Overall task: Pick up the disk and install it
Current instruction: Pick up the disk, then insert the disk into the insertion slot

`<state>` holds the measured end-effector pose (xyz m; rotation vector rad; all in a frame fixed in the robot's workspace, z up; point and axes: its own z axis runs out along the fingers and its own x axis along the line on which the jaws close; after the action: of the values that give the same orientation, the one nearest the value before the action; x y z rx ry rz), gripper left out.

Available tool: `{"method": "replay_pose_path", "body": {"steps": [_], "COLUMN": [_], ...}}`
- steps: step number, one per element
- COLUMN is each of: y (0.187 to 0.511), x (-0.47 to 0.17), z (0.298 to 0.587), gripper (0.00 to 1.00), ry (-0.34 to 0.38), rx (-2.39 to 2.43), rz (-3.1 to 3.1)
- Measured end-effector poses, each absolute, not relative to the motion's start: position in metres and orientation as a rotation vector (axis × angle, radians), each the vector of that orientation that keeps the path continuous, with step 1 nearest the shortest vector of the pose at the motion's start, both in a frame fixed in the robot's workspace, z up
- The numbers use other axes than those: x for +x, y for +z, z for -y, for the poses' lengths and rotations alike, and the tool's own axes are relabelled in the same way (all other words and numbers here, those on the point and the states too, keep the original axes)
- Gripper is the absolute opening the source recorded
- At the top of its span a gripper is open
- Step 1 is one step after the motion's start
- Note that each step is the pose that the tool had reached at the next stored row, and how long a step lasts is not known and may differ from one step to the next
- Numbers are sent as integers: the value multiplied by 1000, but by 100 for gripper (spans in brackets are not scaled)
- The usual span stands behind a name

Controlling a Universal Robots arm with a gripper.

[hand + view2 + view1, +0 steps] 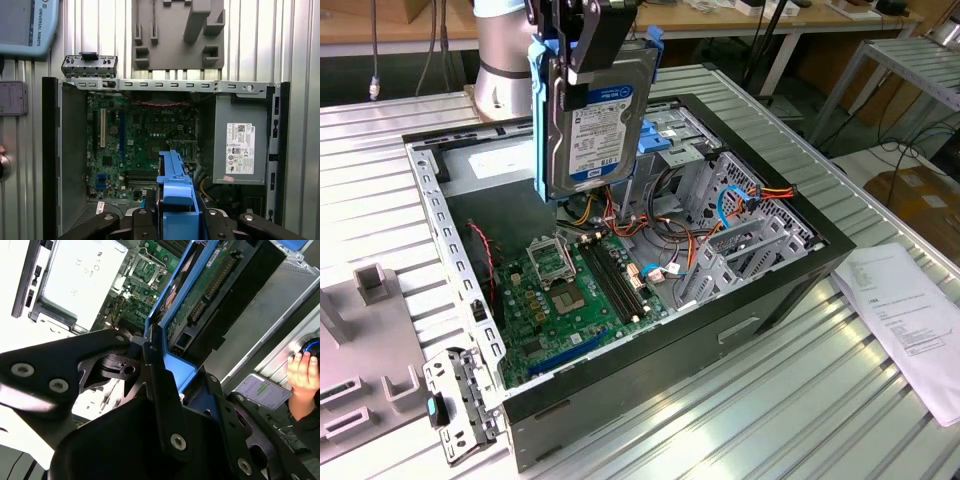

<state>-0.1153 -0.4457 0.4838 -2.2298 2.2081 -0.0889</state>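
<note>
Nearest the lens in the exterior view is the ribbed metal table [740, 420]. On it, at the exterior view's left, stands a grey fixture block [370, 290]. A small metal drive cage [460, 405] lies just beside the front corner of the open computer case [650, 370]. The case lies on its side with the motherboard [570, 290] facing up. Above its middle the disk [600, 120] hangs upright with its label toward the camera and its blue carrier rail running down the left long edge. It is clear of the board and cables beneath. The gripper [582, 68] reaches down from above and is pinched on the disk's upper end, with one black finger lying across the labelled face. In the first wrist view the disk [175, 185] shows edge-on between the two black fingers of the gripper [177, 222], over the motherboard, with the silver power supply [240, 145] to one side. In the second wrist view the disk [200, 300] shows its green circuit side. At the exterior view's right a printed sheet [910, 320] lies on the table, apart from the case.
</note>
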Motion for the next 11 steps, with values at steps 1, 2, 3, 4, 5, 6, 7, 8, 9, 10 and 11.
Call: {"method": "replay_pose_path", "body": {"steps": [1,2,3,4,5,6,7,8,9,10,11], "y": [484,484,484,484,484,484,484,484,484,484,484], "x": [-115,-115,-115,-115,-115,-115,-115,-115,-115,-116,-116], "z": [446,446,446,446,446,446,445,445,445,445,445], "gripper": [37,37,37,37,37,37,37,37,37,37,37], "ry": [-89,-89,-89,-89,-89,-89,-92,-93,-93,-93,-93], "rx": [-2230,-2230,-2230,-2230,-2230,-2230,-2230,-2230,-2230,-2230,-2230], "rz": [-2208,-2208,-2208,-2208,-2208,-2208,-2208,-2208,-2208,-2208,-2209]}}
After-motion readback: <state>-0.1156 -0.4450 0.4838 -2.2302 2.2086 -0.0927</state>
